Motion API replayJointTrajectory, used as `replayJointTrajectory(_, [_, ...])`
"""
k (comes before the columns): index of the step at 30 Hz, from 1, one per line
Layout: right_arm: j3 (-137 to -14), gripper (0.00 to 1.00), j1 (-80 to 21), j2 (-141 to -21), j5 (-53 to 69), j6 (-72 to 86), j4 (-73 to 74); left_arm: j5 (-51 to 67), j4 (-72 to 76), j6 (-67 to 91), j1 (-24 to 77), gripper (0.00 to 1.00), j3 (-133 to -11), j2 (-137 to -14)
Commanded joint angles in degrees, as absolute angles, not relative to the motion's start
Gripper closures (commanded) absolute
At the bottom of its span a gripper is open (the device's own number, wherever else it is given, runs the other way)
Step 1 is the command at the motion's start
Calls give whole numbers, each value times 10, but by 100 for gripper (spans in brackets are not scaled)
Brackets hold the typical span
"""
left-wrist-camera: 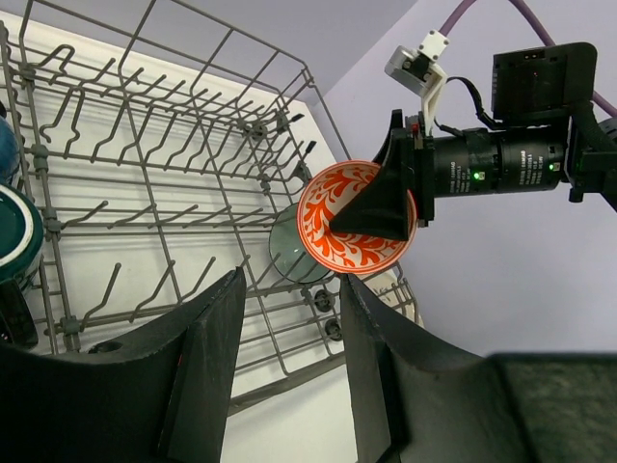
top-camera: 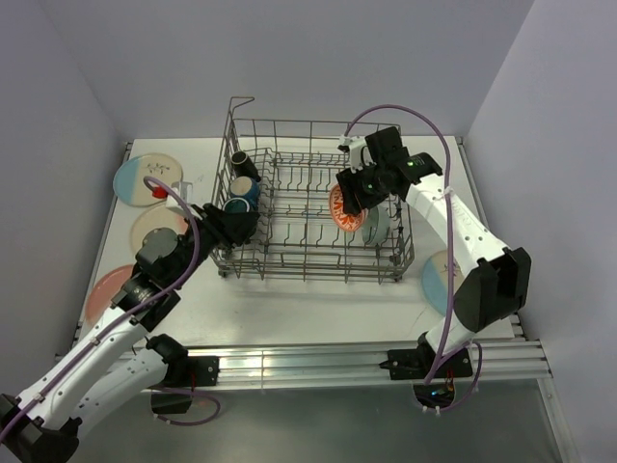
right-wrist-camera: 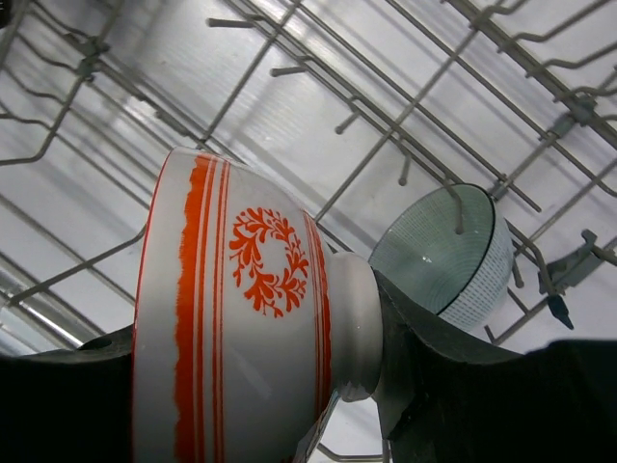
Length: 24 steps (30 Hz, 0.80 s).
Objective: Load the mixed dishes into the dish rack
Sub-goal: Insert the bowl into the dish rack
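White table (top-camera: 318, 304): carries the rack at its middle, with plates lying flat on either side.
Grey wire dish rack (top-camera: 308, 262): upright, tall-sided, rows of tines inside, one raised loop at its far left corner.
Plates: all outside the rack. A light blue plate (top-camera: 135, 177), a cream plate (top-camera: 154, 227) and a pink plate (top-camera: 104, 289) lie to its left; another blue plate (top-camera: 439, 280) lies to its right, partly behind the right arm.
Right gripper (top-camera: 355, 196): jaws clamped on the orange-red bowl, one finger inside it and one outside.
Left gripper (left-wrist-camera: 289, 367): at the rack's left end, jaws partly apart, nothing between them.
Orange-red bowl (top-camera: 345, 212): on edge, held over the right half of the rack.
Pale green bowl (left-wrist-camera: 289, 256): on edge among the tines, just beside the held bowl.
Mugs (top-camera: 243, 185): lined up inside the rack's left end.
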State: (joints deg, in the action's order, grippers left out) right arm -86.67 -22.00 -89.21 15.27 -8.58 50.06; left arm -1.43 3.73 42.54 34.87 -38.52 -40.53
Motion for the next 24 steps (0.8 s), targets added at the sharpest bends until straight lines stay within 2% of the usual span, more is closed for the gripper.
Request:
replayJointTrajectory(1, [-879,65,-223,-897,106,-58,468,-25,31,434,346,50,-385,-389])
replayJointTrajectory(18, [-920,66,-222,-945,-32,68,483,-54,-19,420,346,48,-403,-371])
replayJointTrajectory(24, [-933,66,-225,-960,-46,77,505,-64,-30,415,346,48,-403,-367])
